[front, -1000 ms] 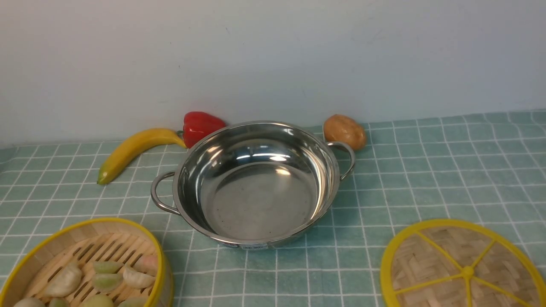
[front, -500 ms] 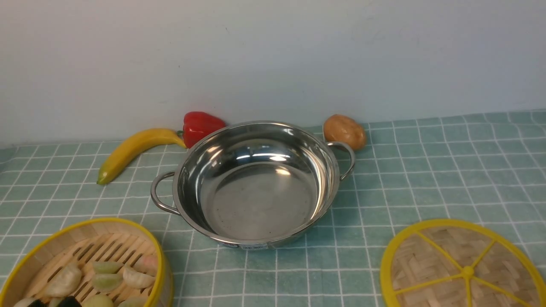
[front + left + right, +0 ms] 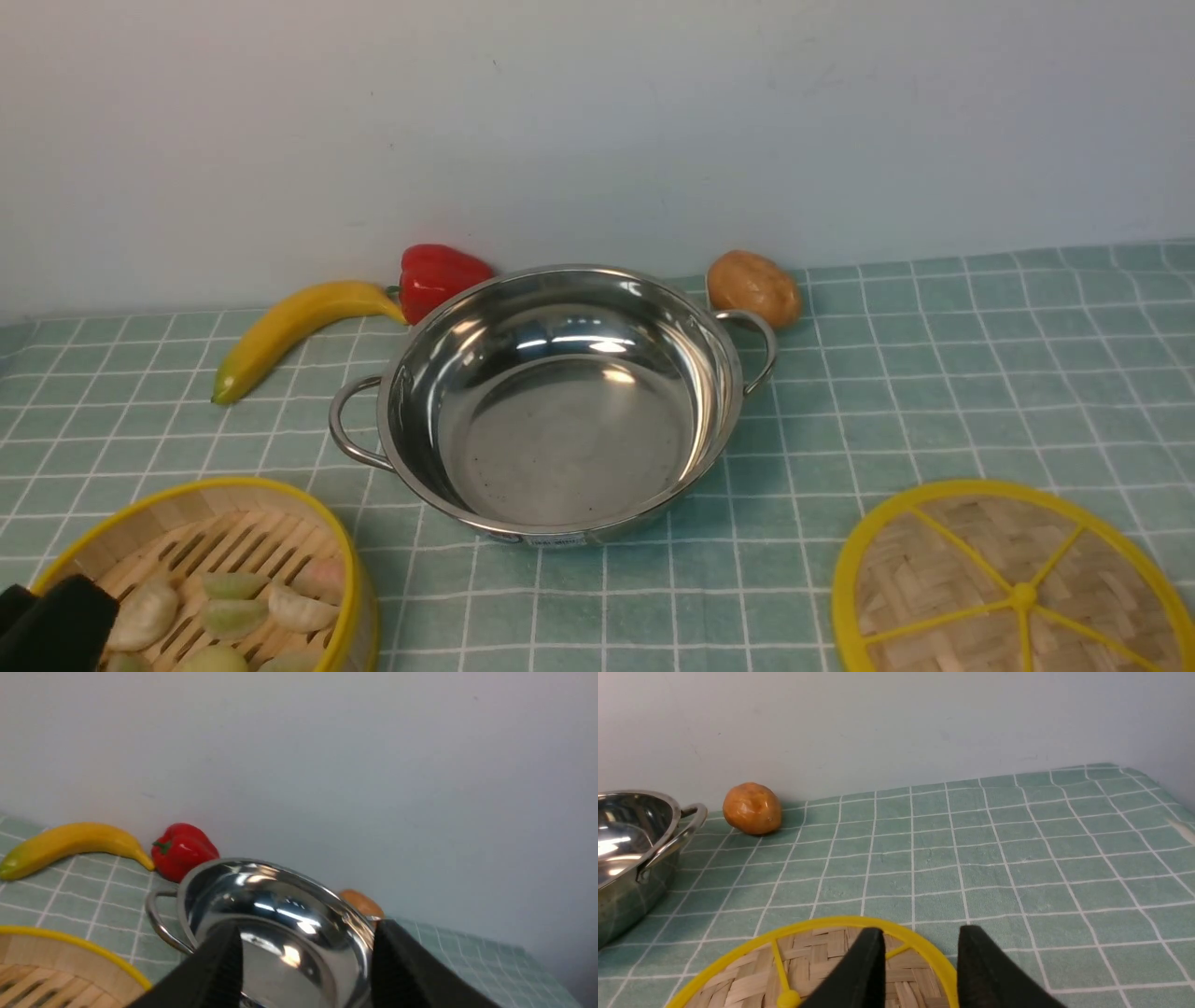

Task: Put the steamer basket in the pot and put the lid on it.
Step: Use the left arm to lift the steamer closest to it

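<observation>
The round bamboo steamer basket with a yellow rim (image 3: 201, 485) is sitting upright on the desk at about 7 o'clock from the pot, its open mouth facing up. Being round, it is showing no long axis of its own, but its floor slats are running roughly from 7 toward 1 o'clock. Pale toy dumplings (image 3: 299, 607) are lying inside on the slats. The left end effector (image 3: 306, 931) is hovering at the basket's near-left edge, its black fingers (image 3: 219, 970) standing apart with nothing between them.

The wide, shallow stainless-steel pot (image 3: 560, 439) is standing mouth up in the middle, its two loop handles lining up from 8 to 2 o'clock and its small label facing 6 o'clock. The flat woven-bamboo lid with a yellow rim and spokes (image 3: 990, 579) is lying flat at about 4 o'clock from the pot, well apart from it. The right end effector (image 3: 920, 931) is hanging on the near side of the lid with its fingers spread and gripping nothing.

Behind the pot, a yellow banana (image 3: 289, 327) is lying at 10 o'clock, a red bell pepper (image 3: 439, 275) at 11 and a brown potato (image 3: 754, 287) at 1. A green checked cloth (image 3: 934, 373) is covering the desk.
</observation>
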